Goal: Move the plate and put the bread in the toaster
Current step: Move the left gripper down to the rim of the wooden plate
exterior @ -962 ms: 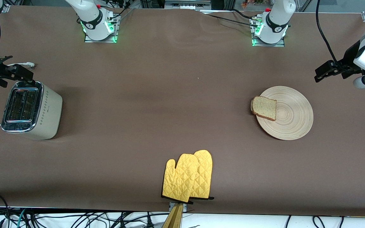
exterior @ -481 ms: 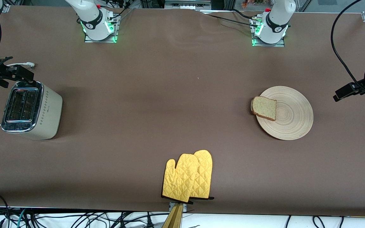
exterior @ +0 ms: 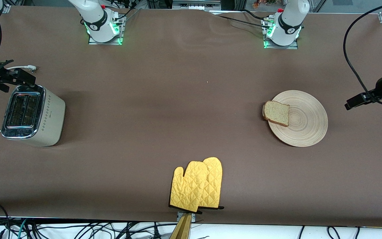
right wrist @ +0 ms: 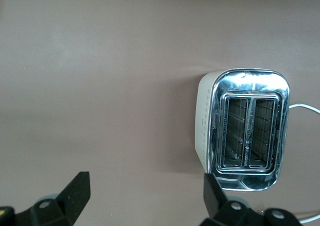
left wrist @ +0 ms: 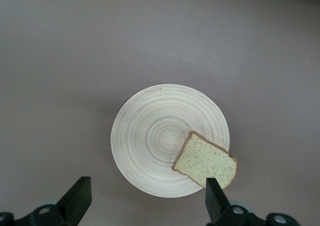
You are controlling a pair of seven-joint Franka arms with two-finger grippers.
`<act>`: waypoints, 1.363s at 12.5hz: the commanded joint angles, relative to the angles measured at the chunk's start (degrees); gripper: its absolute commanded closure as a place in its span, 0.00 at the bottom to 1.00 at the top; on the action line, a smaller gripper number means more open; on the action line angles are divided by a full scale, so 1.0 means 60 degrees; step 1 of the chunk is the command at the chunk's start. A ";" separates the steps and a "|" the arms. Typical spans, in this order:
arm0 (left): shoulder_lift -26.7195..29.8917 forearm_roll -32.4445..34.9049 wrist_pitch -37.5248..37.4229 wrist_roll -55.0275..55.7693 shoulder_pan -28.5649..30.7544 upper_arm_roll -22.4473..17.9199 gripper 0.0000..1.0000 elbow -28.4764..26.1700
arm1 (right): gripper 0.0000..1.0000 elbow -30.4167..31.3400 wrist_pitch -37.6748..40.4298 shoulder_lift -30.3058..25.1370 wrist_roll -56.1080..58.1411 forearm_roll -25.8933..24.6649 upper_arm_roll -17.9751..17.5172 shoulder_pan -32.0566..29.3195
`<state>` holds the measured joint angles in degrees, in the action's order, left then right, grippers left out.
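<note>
My left gripper [left wrist: 145, 206], spread wide, hangs above the plate [left wrist: 150, 136] for approach, the bread [left wrist: 206, 161] overhanging its rim at four o'clock, while my right gripper [right wrist: 142, 198], also spread, waits over the toaster [right wrist: 248, 128].

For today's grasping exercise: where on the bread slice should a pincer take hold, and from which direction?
Probably the crust corner of the bread that juts past the rim of the plate toward the right arm's end of the table. Come from above, fingers astride that edge: the slice lies flat, and only there is there room beneath it.
</note>
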<state>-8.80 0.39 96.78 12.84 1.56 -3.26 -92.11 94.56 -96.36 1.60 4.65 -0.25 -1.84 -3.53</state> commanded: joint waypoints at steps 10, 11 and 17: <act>-0.3966 -0.3976 0.0101 -1.0078 0.4206 -0.0218 0.00 0.0235 | 0.00 0.0090 0.0006 -0.0091 -0.0028 0.0202 0.0043 -0.0056; -0.4331 -0.4093 -0.0306 -1.0268 0.4251 -0.0218 0.00 0.0250 | 0.00 0.0105 0.0006 -0.0091 -0.0028 0.0202 0.0043 -0.0056; -0.5798 -0.5602 -0.0823 -1.1603 0.4398 -0.0204 0.00 0.0221 | 0.00 0.0105 0.0021 -0.0091 -0.0014 0.0202 0.0058 -0.0085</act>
<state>-42.23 -31.35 93.54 -54.46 27.44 -4.55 -92.29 94.56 -96.36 1.71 4.65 -0.05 -1.45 -3.58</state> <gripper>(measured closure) 0.000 0.000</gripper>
